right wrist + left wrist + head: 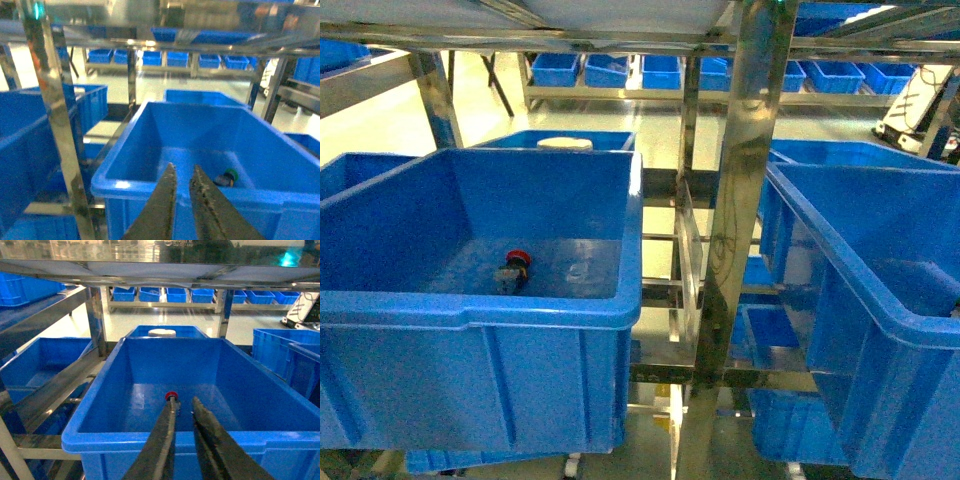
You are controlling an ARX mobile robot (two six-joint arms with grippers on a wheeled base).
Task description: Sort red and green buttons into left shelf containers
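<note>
Red-capped push-button w/ grey blocky body (pixel 514 269) lies on floor of large deep bright-blue plastic bin (pixel 480 310), left shelf. L gripper (pixel 182 407) over near rim, jaws narrowly apart, nothing held; button at 12 o'clock off left fingertip. R gripper (pixel 182 175) likewise slightly parted, empty; green-capped button (pixel 226 178) at 3 o'clock in second blue bin (pixel 150 187).

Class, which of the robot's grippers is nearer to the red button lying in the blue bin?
Left. The left gripper points into the bin holding the red button, just beyond its tips. The right gripper hangs over another bin, which holds a green button.
</note>
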